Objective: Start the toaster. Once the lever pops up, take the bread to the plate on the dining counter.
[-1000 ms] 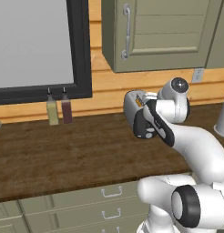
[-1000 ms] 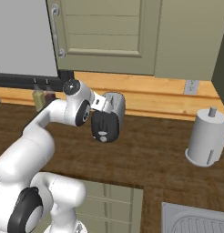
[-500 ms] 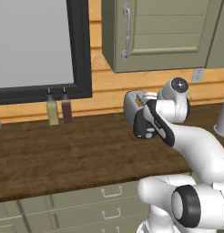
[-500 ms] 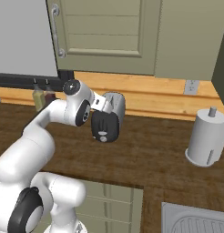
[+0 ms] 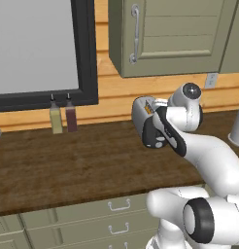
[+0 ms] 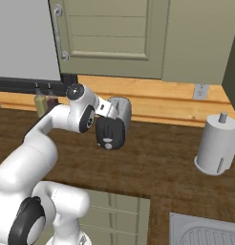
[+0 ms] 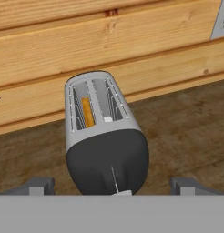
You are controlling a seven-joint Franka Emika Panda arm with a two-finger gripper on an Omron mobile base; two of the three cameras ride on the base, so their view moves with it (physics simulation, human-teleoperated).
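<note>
1. End effector (image 7: 112, 191) spread wide, holding nothing, poised just before the toaster (image 7: 104, 132) on the worktop (image 7: 186, 132).
2. Bread (image 7: 88, 112) sits in its slot.
3. Plating the bread looks pending.

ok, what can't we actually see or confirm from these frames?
- Toaster lever: hand view, bottom of the black end panel hidden by the grey gripper part in front; position unclear.
- Bread: hand view, only an orange edge shows in the left slot; the slot walls hide the rest.
- Toaster in the left base view: the arm covers much of it.
- Gripper: hand view, only the fingertips and that grey part show at the bottom, the tips set wide apart.
</note>
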